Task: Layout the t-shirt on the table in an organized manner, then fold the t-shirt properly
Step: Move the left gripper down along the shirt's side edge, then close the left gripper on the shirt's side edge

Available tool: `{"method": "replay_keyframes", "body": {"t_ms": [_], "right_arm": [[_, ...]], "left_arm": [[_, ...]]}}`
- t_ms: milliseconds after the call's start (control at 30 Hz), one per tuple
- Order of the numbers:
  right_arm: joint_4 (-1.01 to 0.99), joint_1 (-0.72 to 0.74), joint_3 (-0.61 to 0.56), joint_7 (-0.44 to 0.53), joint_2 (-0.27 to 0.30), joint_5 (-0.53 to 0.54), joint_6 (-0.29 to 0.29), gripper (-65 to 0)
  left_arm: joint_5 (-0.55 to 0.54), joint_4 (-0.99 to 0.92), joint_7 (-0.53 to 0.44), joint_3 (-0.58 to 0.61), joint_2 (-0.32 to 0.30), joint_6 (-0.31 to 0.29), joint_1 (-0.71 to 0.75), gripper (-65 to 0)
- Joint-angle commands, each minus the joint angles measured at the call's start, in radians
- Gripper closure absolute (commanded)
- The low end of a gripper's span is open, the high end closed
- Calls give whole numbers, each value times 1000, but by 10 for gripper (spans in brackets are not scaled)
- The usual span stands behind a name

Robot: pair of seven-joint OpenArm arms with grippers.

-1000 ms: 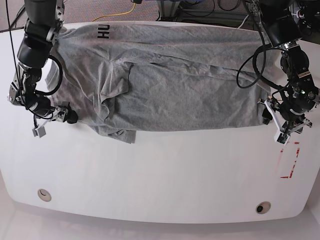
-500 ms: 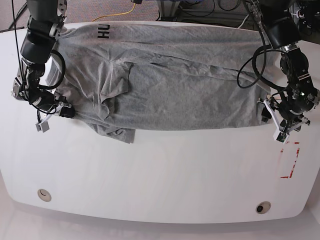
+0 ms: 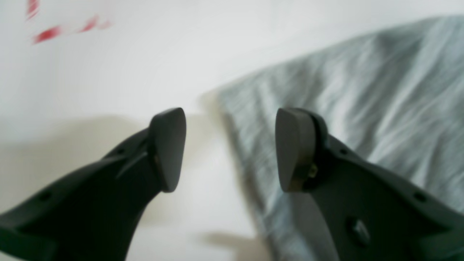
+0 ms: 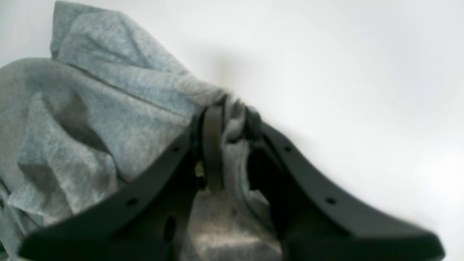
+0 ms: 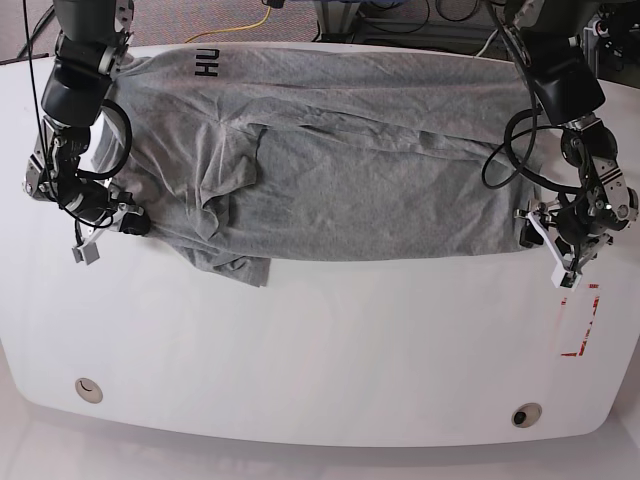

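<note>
The t-shirt (image 5: 340,170) lies spread across the far half of the table (image 5: 320,360), heather grey and wrinkled, with the black letters "HU" showing near its far left corner in the base view and a bunched fold hanging down at its near left edge. The right gripper (image 4: 228,134) sits at that left edge and is clenched on a pinch of the grey fabric, which bulges up between its two dark fingers (image 4: 212,145); in the base view it shows as a small dark shape (image 5: 130,222) touching the cloth's edge. The left gripper (image 3: 230,148) is released, its jaws standing apart with nothing between them; one finger hangs over bare table and the other over the shirt's edge, at the right end of the cloth in the base view (image 5: 545,228). The tabletop is glossy white with rounded corners. A red rectangular outline (image 5: 580,320) is marked near its right side, well apart from the shirt's hem, and two round holes (image 5: 89,390) sit near the front edge. Beyond the table a carpeted floor shows, with a yellow cable (image 5: 262,18) and dark cables lying behind the far edge.
</note>
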Motion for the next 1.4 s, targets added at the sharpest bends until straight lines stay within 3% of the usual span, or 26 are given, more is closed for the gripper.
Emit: {"method": "replay_keyframes", "body": {"t_ms": [0, 400, 1367], "right_arm": [[29, 8, -1, -28, 16, -21, -2, -97], [46, 7, -1, -28, 14, -21, -2, -98], [46, 7, -1, -28, 13, -21, -2, -100]], "left_arm": [[-7, -31, -49, -3, -16, -1, -38, -369], [-7, -203, -149, -3, -20, -1, -87, -371], [-4, -208, -152, -3, -66, -1, -79, -372]]}}
